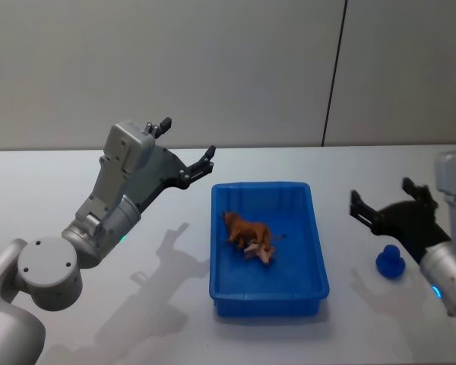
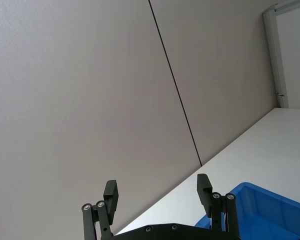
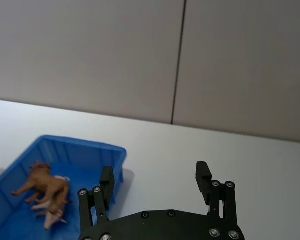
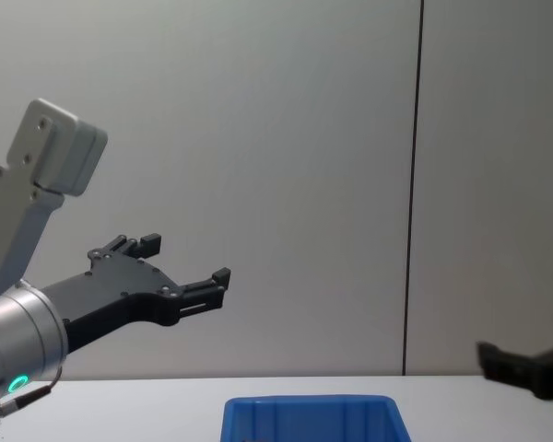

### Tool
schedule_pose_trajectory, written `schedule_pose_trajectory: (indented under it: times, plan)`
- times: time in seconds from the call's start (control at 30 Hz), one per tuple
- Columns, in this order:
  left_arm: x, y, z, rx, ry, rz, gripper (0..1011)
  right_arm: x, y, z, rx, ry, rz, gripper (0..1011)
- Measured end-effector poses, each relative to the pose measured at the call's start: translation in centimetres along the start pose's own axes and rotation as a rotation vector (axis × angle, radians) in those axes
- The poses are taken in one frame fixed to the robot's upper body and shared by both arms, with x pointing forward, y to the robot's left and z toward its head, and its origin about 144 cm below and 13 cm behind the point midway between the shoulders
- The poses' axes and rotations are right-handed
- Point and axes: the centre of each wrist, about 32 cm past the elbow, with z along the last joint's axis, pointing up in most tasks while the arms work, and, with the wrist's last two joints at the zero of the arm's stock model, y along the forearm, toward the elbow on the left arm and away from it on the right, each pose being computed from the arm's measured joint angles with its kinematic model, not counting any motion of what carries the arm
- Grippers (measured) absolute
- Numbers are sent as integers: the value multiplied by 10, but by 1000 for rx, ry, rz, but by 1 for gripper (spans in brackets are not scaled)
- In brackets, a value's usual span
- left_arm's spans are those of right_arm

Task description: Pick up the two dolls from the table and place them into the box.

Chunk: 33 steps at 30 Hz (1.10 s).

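Lying in box: brown doll, paler doll touching it. Left gripper raised left of box, fingers spread, empty. Right gripper right of box, fingers apart, empty (small blue figure on table just beside).

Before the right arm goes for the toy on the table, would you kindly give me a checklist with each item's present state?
1. Right gripper open: ok.
2. Small blue rounded toy free on the white table, near that gripper: ok.
3. Brown animal doll inside the bright blue plastic bin: ok.
4. Left gripper open, raised left of the bin, off the path: ok.
5. Pale piece beside the brown doll a separate toy: cannot tell.
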Motion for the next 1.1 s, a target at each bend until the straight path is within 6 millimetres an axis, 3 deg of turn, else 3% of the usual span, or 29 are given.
schedule_pose_trajectory:
  times: [0.5, 1.1]
  plan:
    - [0, 0, 0, 0, 0, 0, 1001, 22, -16, -17, -129, 54, -95, 1001]
    - [0, 0, 0, 0, 0, 0, 1001, 29, -3, -43, -220, 126, -111, 1001]
